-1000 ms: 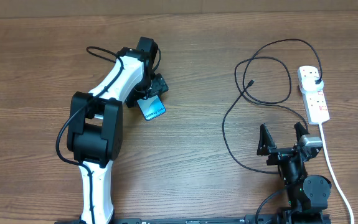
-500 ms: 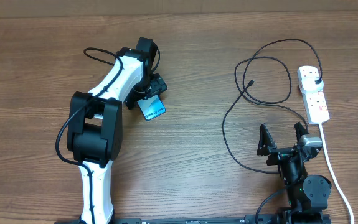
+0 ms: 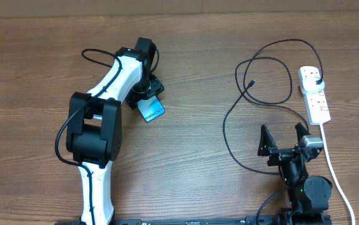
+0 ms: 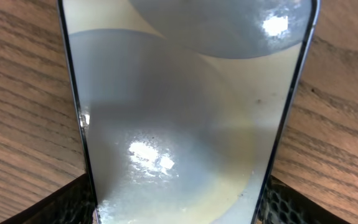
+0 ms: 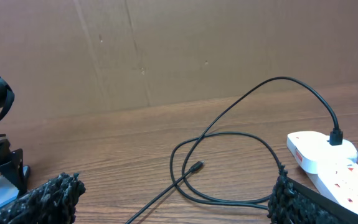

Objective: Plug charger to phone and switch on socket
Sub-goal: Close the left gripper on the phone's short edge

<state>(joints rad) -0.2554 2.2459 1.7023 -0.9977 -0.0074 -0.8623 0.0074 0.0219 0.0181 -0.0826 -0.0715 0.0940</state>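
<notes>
The phone (image 3: 152, 110), cyan-blue screen up, lies tilted on the table at centre left. My left gripper (image 3: 147, 95) is closing on its far end. In the left wrist view the phone (image 4: 179, 106) fills the frame, glass reflecting light, between the fingers of the left gripper (image 4: 175, 208). The charger cable (image 3: 229, 119) loops at the right, its connector tip (image 3: 251, 82) free on the wood and its black plug (image 3: 317, 82) in the white socket (image 3: 316, 99). My right gripper (image 3: 284, 136) is open and empty, near the front edge. The right wrist view shows the tip (image 5: 197, 166) and the socket (image 5: 328, 162).
The socket's thick white cord (image 3: 333, 169) runs down the right side past my right arm's base. A brown cardboard wall (image 5: 179, 50) stands behind the table. The cable loop lies beyond my right gripper, to the left of the socket.
My left gripper has turned slightly and begun to close on the phone. The right arm and the cable have not moved.
</notes>
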